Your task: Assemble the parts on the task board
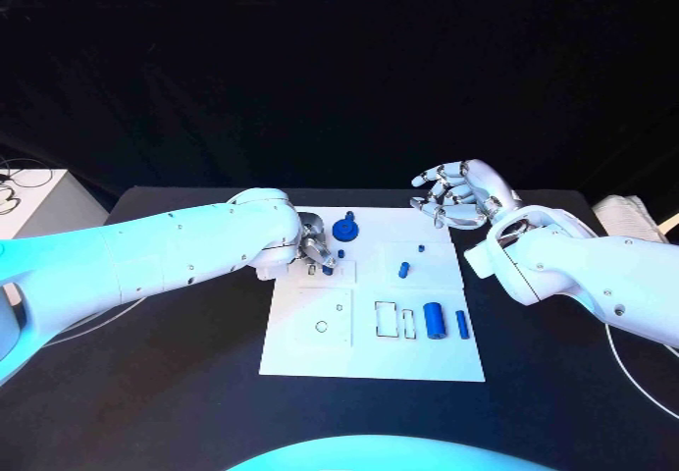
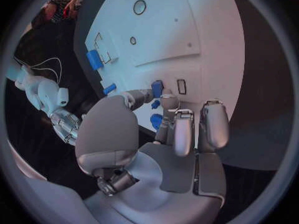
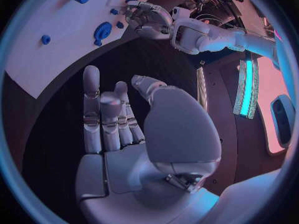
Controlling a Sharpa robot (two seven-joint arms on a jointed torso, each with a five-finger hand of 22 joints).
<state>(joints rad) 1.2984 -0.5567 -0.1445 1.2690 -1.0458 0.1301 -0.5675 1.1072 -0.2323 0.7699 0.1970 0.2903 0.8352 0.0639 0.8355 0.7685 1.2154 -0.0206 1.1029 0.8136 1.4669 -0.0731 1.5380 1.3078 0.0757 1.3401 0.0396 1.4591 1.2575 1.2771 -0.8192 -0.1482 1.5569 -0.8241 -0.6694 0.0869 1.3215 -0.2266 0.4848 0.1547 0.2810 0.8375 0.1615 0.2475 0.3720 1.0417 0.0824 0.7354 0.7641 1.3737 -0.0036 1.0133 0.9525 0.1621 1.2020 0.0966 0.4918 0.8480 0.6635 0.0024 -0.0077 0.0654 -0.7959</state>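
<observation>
A: Item one, the task board: a white plate mid-table with outlined recesses and round holes. What small blue parts lie on it?

B: A round blue part with a knob just beside the left hand, toward the board's far edge; a short blue peg further along the board toward the right hand; a thick blue cylinder and a thin blue bar side by side, well apart from both hands, by the outlined slots.

A: Left hand, condition?

B: Over the board, fingers curled in, pinching a small blue block between thumb and finger; the block hangs in the air above a small rectangular slot.

A: Right hand?

B: Raised off the board's far corner, fingers half curled and pointing sideways toward the left hand, holding nothing, touching nothing.
</observation>
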